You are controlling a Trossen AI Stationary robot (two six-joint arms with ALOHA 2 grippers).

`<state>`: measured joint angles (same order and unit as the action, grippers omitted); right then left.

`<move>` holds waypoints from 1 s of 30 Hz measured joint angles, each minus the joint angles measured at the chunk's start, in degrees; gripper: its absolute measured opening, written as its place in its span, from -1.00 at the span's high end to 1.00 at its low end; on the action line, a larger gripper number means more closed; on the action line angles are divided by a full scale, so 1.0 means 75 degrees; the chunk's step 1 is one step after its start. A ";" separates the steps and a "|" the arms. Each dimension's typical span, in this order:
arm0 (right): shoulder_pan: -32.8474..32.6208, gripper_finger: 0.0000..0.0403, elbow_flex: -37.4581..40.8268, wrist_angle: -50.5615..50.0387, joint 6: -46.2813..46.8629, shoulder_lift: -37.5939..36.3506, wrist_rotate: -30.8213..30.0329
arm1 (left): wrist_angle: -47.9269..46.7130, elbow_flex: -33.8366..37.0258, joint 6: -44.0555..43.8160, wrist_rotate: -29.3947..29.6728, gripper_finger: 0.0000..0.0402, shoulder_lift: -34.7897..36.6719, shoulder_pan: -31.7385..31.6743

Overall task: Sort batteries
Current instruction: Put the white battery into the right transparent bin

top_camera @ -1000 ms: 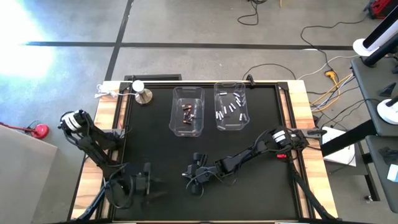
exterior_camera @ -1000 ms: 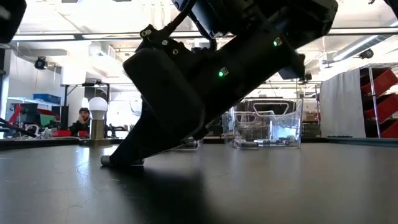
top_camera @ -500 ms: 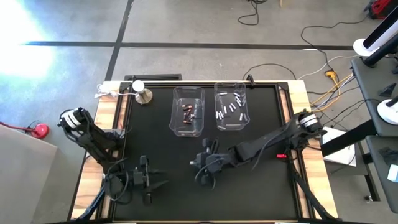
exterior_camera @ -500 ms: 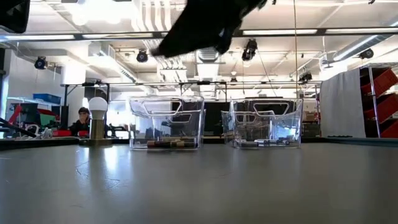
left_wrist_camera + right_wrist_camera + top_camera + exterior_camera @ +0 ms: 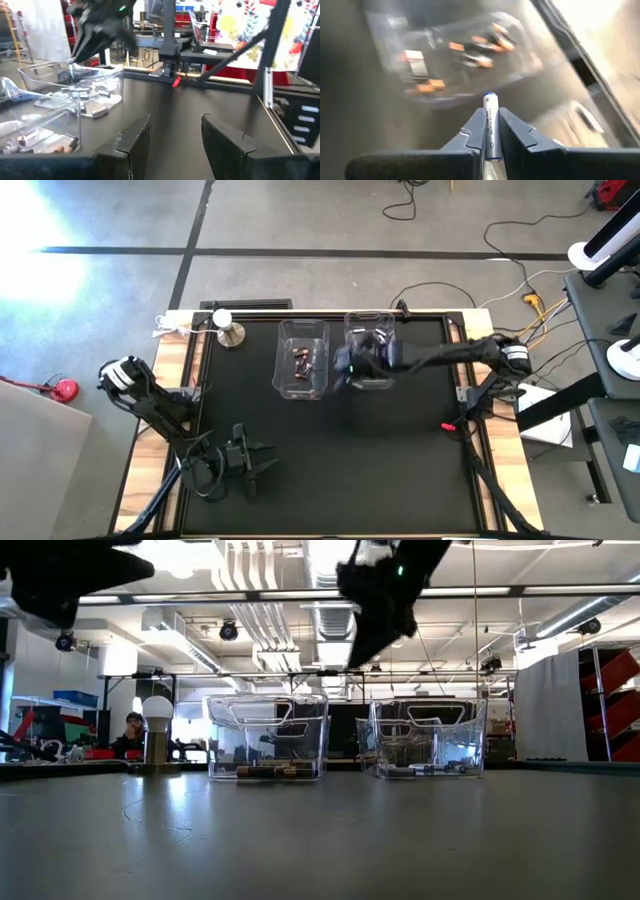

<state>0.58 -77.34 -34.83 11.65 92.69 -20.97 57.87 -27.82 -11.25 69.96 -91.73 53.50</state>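
The right gripper (image 5: 352,366) hangs above the right clear bin (image 5: 371,380) at the table's far side, fingers clenched on a white battery (image 5: 489,125) (label visible). White cells (image 5: 95,93) lie in that bin, dark reddish ones (image 5: 303,358) in the left bin (image 5: 301,385). The left gripper (image 5: 258,467), fingers apart and empty, waits near-left

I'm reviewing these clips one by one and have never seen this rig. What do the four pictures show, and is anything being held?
Two dark robot arms work at a black table. One camera looks down from above, one sits at table height, and one rides on each wrist. On the table stand two clear plastic bins: the left bin holds dark reddish batteries, the right bin white ones. The right hand, above the right bin, is shut on a white cylindrical battery. The left hand waits open near the table's front edge.
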 joint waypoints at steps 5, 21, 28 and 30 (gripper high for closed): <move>0.1311 0.86 -0.0006 -0.0668 0.0493 -0.0043 0.0413 | 0.0054 -0.0194 0.1226 -0.0001 0.23 0.0695 0.0155; 0.3825 0.86 -0.0008 -0.1891 0.3368 0.1262 0.1892 | -0.0360 0.0746 0.1744 0.0004 0.23 0.2600 0.0537; 0.3985 0.86 -0.0008 -0.1789 0.3963 0.2038 0.2267 | -0.0410 0.0454 0.2299 -0.0015 0.23 0.2544 0.0733; 0.3974 0.86 -0.0009 -0.1780 0.4050 0.2171 0.2259 | -0.0543 0.0326 0.2452 -0.0092 0.23 0.2530 0.0816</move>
<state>30.38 -77.41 -48.18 42.03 108.97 -4.03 53.79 -25.37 7.14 69.27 -72.75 59.62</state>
